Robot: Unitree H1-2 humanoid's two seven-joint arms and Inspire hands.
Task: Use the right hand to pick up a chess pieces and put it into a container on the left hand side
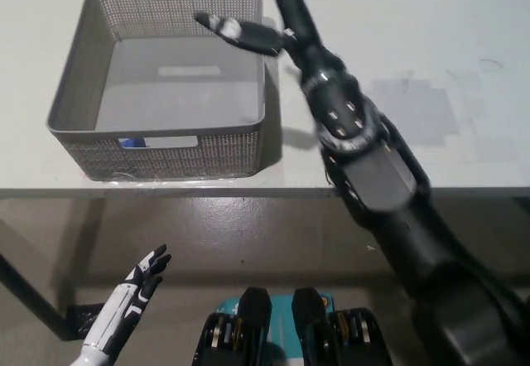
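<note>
Above the right rim of the grey perforated plastic basket (66, 93), black right hand (277, 26) raised with fingers spread apart, grasping nothing. Inside the basket, against its near wall at the left corner, blue chess piece (132, 142) glimpsed only through the handle slot. Below the basket, under the white table (397, 18) edge, white left hand (137, 287) resting, fingers loosely apart, empty.

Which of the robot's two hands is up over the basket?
The black right hand, open above the grey mesh basket's right rim. The white left hand hangs low, below the table edge.
</note>
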